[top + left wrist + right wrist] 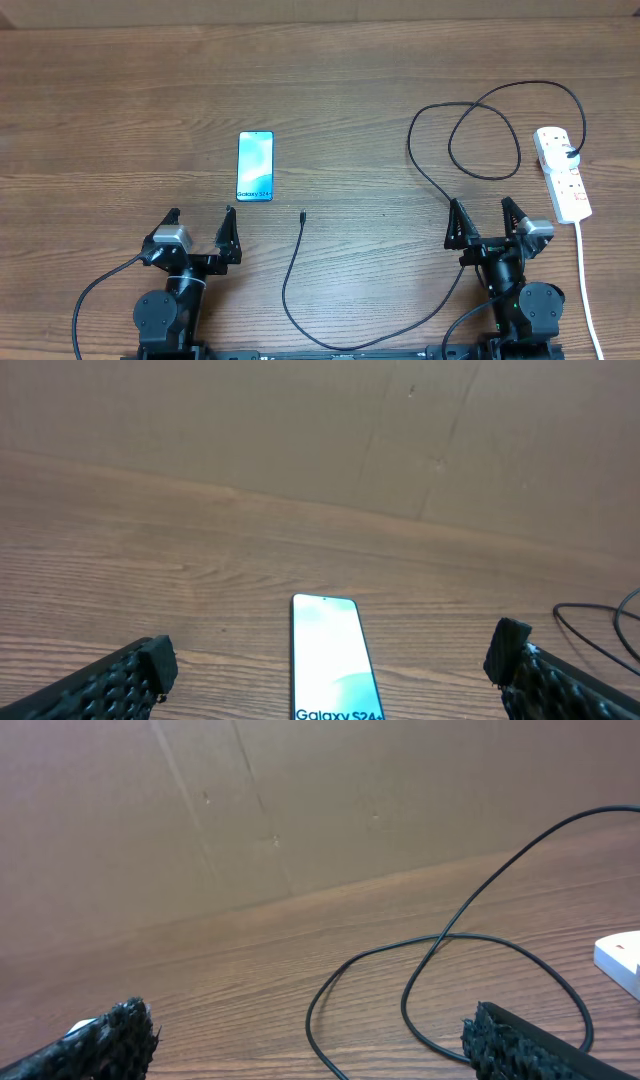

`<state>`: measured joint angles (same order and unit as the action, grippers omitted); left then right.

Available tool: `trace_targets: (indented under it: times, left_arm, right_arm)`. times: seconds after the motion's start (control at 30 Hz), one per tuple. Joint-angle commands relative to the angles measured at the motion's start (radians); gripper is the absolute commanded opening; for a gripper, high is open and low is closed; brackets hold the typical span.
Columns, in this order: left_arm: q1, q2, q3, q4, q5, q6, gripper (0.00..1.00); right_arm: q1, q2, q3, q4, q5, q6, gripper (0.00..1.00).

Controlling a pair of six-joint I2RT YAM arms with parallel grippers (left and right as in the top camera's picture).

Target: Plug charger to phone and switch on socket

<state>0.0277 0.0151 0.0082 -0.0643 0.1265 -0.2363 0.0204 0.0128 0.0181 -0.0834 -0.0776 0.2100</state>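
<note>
Overhead: left gripper [201, 213] and right gripper [481, 205] stand wide, empty, by the table's [100, 120] near edge; the charger [302, 225] tip lies apart from the phone [255, 166] (screen up).

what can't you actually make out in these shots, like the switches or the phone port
- the socket: its switches are too small in the overhead view to tell on from off; in the right wrist view the right edge cuts off all but a corner.
- the phone: its port is too small overhead; in the left wrist view the bottom edge cuts off its lower end.
- the charger: overhead, the tip is too small to tell the connector type.
</note>
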Motion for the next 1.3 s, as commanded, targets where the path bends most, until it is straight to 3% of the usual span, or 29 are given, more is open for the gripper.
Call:
trace_targets:
  times: [0.0, 0.7, 0.87, 1.0, 1.27]
  left_arm:
    - [0.005, -0.011, -0.003, -0.002, -0.003, 0.012, 1.00]
    - [0.005, -0.011, -0.003, -0.002, -0.005, 0.012, 0.99]
    - [0.005, -0.011, -0.003, 0.002, -0.104, 0.012, 1.00]
    - [0.005, -0.011, 0.012, 0.014, -0.025, 0.012, 1.00]
    - [0.005, 0.053, 0.261, -0.243, 0.051, 0.008, 1.00]
  right_arm:
    - [-0.003, -0.010, -0.010, 0.003, 0.009, 0.006, 1.00]
    - [-0.003, -0.010, -0.010, 0.003, 0.009, 0.006, 1.00]
    - [-0.003, -0.010, -0.010, 0.003, 0.009, 0.006, 1.00]
    - [-0.003, -0.010, -0.010, 0.003, 0.009, 0.006, 1.00]
    - [-0.003, -0.010, -0.010, 0.003, 0.009, 0.006, 1.00]
